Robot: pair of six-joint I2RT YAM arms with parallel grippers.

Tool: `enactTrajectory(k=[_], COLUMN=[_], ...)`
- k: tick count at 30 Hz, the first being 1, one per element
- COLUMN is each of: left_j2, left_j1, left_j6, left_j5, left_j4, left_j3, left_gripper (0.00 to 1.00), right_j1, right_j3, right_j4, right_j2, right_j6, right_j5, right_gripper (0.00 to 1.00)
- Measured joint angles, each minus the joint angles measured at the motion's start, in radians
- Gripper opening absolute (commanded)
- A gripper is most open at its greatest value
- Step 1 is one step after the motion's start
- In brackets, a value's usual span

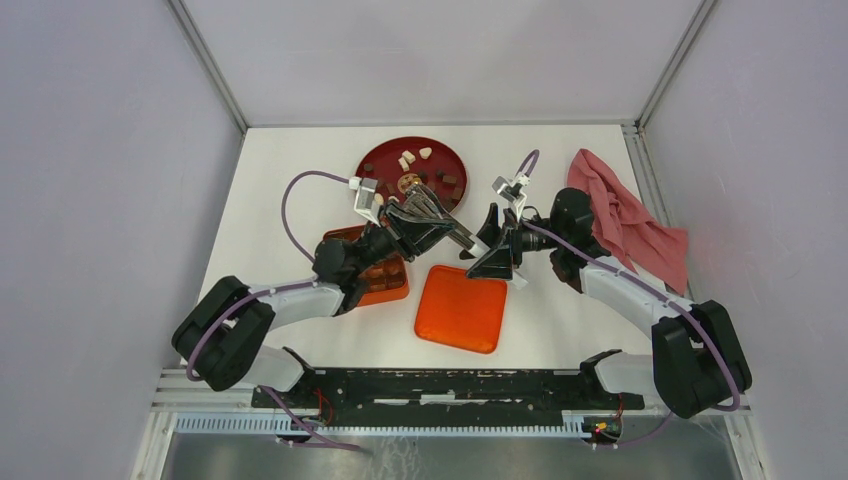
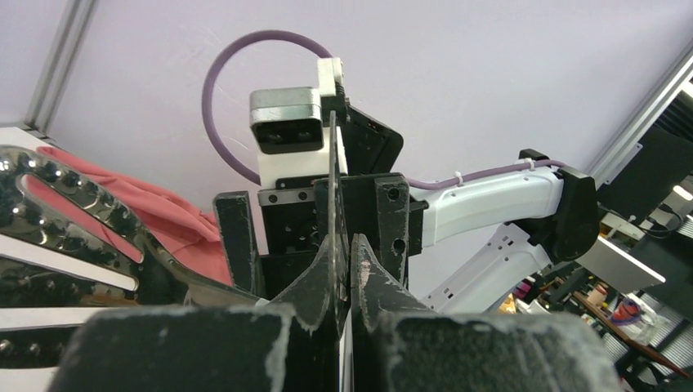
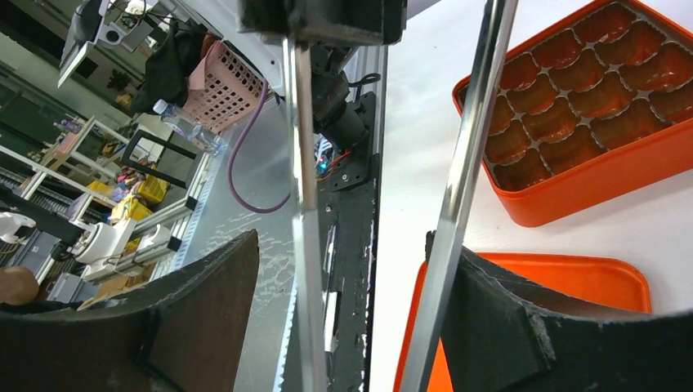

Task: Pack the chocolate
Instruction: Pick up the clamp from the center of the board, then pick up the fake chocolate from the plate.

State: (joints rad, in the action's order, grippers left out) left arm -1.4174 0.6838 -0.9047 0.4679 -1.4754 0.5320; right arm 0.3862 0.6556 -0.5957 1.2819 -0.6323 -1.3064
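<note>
Small dark and cream chocolate (image 1: 441, 180) pieces lie on a red plate (image 1: 375, 160) at the back. An orange compartment tray (image 1: 385, 282) (image 3: 588, 122) sits under my left arm, its visible cups holding nothing. My left gripper (image 1: 407, 226) (image 2: 347, 261) is shut on one thin arm of the perforated metal tongs (image 1: 432, 205) (image 2: 49, 212), held above the table. My right gripper (image 1: 487, 245) (image 3: 347, 278) faces it, open, with both tong arms (image 3: 462, 188) running between its jaws. The right jaw touches one arm; the other jaw stands apart.
An orange lid (image 1: 460, 308) (image 3: 572, 278) lies flat near the table's front middle. A pink cloth (image 1: 625, 215) (image 2: 163, 214) is crumpled at the right. White walls close in the table on three sides.
</note>
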Motion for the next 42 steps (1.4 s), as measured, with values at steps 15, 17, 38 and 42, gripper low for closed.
enactTrajectory(k=[15, 17, 38, 42], left_j2=[0.023, 0.021, -0.049, -0.049], left_j1=[-0.043, -0.043, -0.007, -0.002], left_j6=[-0.05, -0.06, -0.093, -0.093], left_j5=[-0.002, -0.002, 0.006, 0.006], left_j4=[0.0, -0.001, -0.024, -0.031], left_j3=[-0.015, -0.015, -0.002, -0.002], left_gripper=[0.02, 0.02, 0.02, 0.02], right_j1=[0.0, 0.0, 0.0, 0.0], right_j3=[0.002, 0.002, 0.002, 0.003], right_j4=[0.037, 0.04, 0.01, 0.005], right_j2=[0.0, 0.0, 0.026, 0.026], right_j6=[0.036, 0.035, -0.036, -0.047], right_j5=[-0.006, -0.007, -0.006, -0.004], right_gripper=[0.71, 0.71, 0.57, 0.48])
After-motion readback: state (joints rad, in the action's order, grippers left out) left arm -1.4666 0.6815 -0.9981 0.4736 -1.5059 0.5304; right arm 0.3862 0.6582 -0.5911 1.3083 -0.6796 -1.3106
